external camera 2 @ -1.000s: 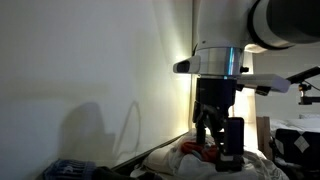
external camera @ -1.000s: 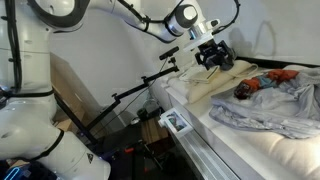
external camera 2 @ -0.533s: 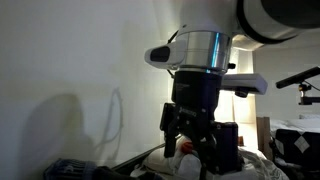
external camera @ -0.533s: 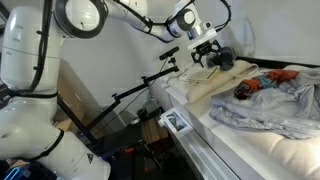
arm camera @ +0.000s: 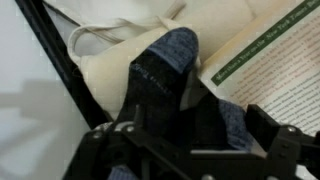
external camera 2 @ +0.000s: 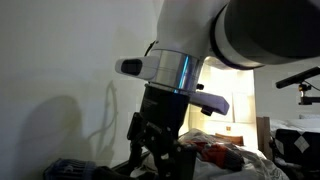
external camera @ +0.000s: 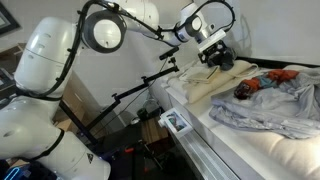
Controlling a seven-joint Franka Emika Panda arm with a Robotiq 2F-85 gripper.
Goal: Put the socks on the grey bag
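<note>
In the wrist view a dark blue-grey sock (arm camera: 165,62) lies on a cream cloth (arm camera: 105,68), beside an open book. My gripper (arm camera: 190,128) hangs just over this sock, open, one finger on each side of it and nothing gripped. In an exterior view the gripper (external camera: 216,56) is at the back of the bed, left of the grey bag (external camera: 282,108). An orange-red sock (external camera: 285,75) and a dark piece (external camera: 245,90) lie on the bag's far part. The gripper (external camera 2: 160,150) fills the foreground of an exterior view, with the orange-red sock (external camera 2: 215,153) behind it.
The open book (arm camera: 270,60) with a green edge lies right of the sock. The cream cloth (external camera: 215,88) covers the bed's far corner. A black stand (external camera: 135,92) and a white wall (external camera 2: 60,60) are beside the bed.
The arm has swung and turned at the wrist. The gripper has shifted a little and now looms nearer the camera in an exterior view. Its jaws stayed open.
</note>
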